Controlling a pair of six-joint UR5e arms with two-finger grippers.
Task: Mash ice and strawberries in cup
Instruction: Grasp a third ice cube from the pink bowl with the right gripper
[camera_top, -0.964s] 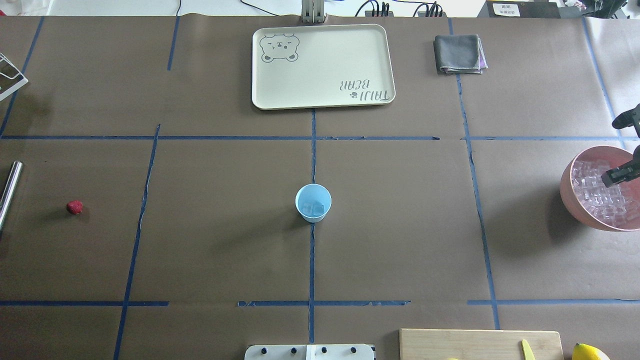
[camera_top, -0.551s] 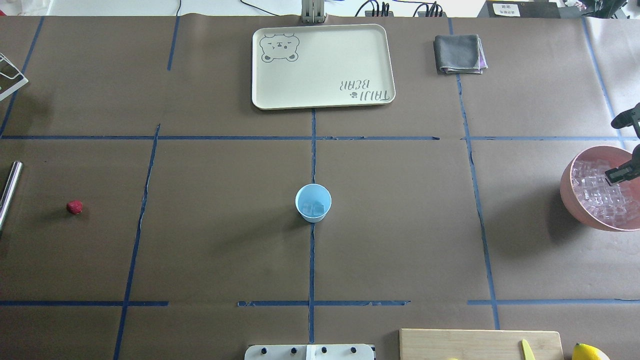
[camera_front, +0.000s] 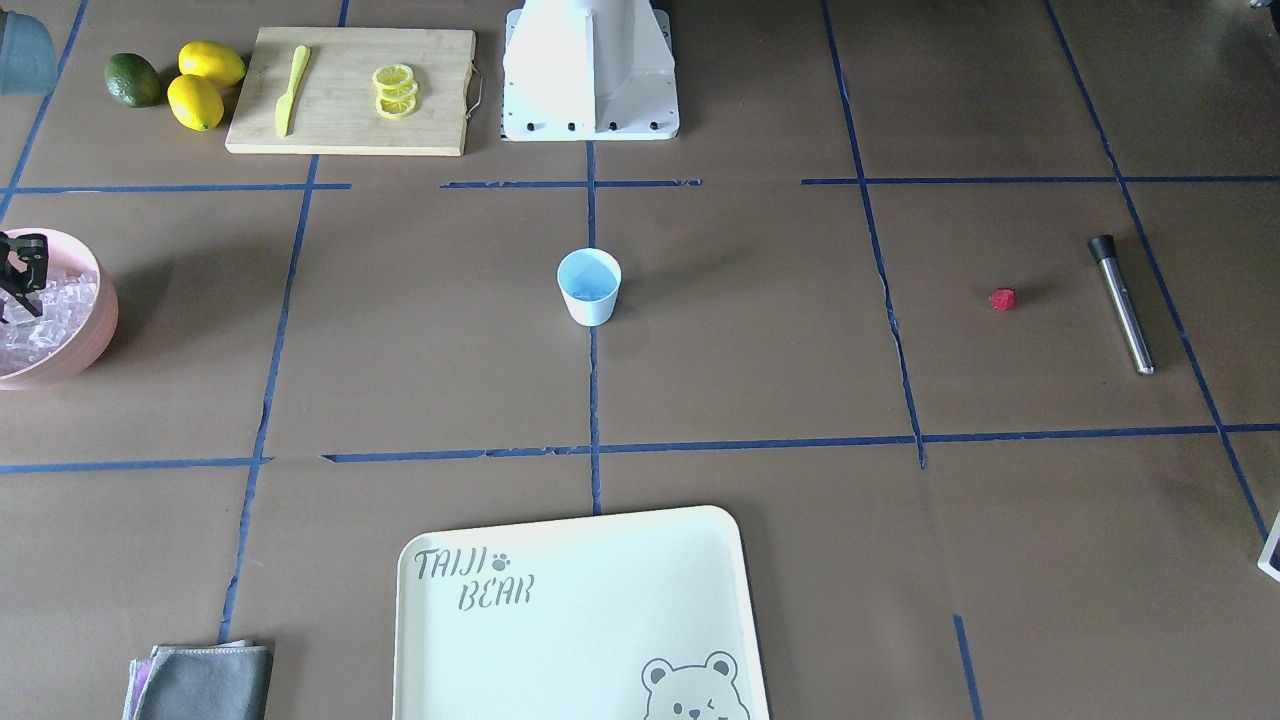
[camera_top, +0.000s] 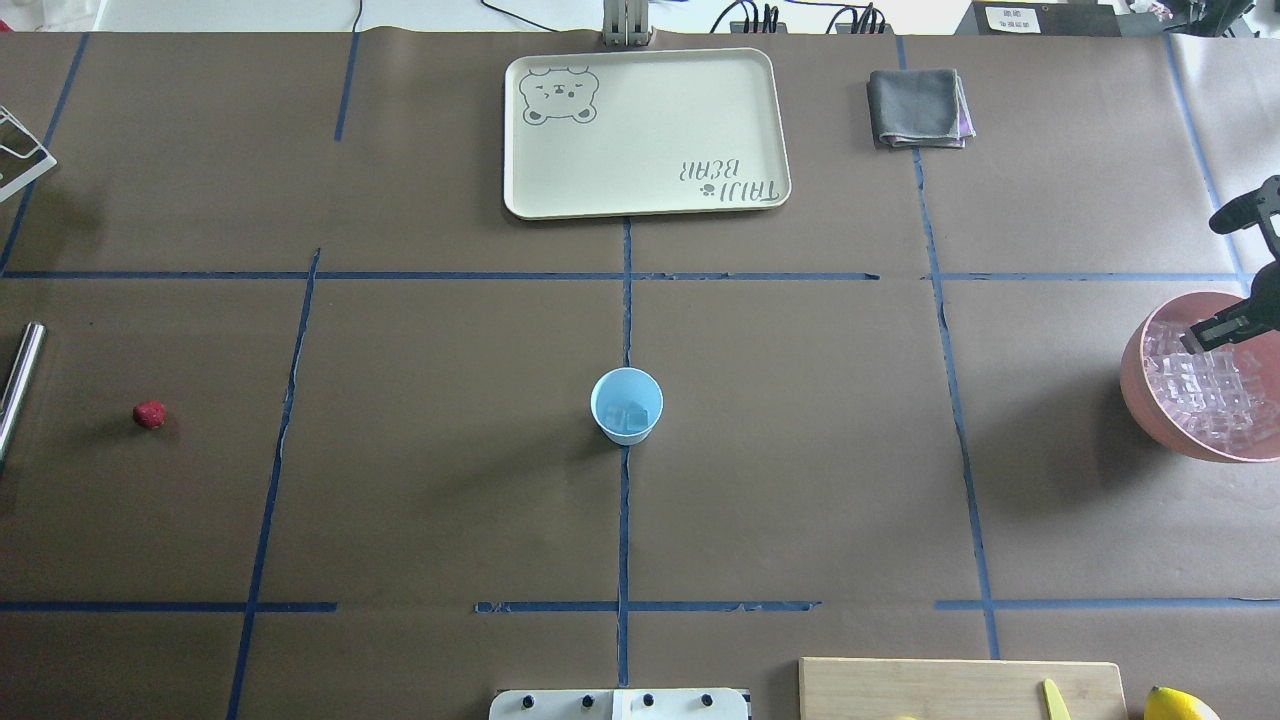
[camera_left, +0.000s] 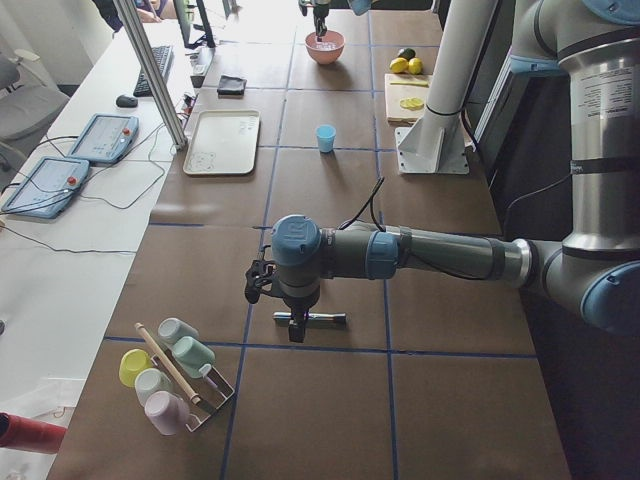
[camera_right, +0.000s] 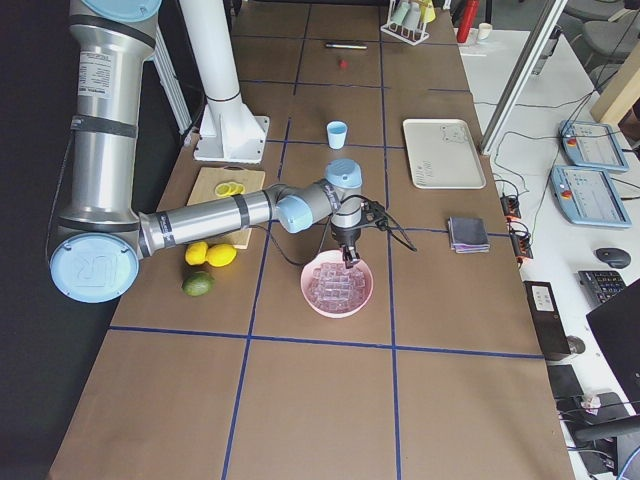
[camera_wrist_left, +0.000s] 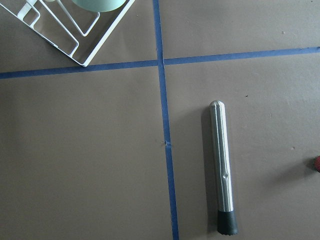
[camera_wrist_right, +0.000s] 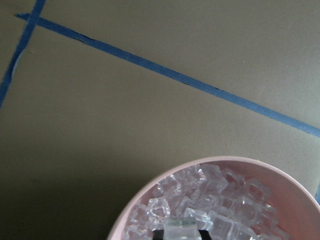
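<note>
Your blue-taped brown surface (camera_top: 800, 450): right pincer (camera_right: 349, 260) grips an ice cube (camera_wrist_right: 181, 227) above the pink bowl (camera_top: 1135, 385); left pincer (camera_left: 296, 325) empty, whether open or closed unreadable.

My bench (camera_top: 800, 450), brown and crossed by blue tape (camera_top: 450, 275), carries the cup (camera_top: 627, 405) at centre, the strawberry (camera_top: 150, 414) near a steel rod (camera_front: 1122, 305), a pink bowl (camera_top: 1135, 390), tray (camera_top: 650, 130), folded cloth (camera_top: 920, 108) and cutting board (camera_front: 350, 100) with lemons (camera_front: 205, 85) beside it
</note>
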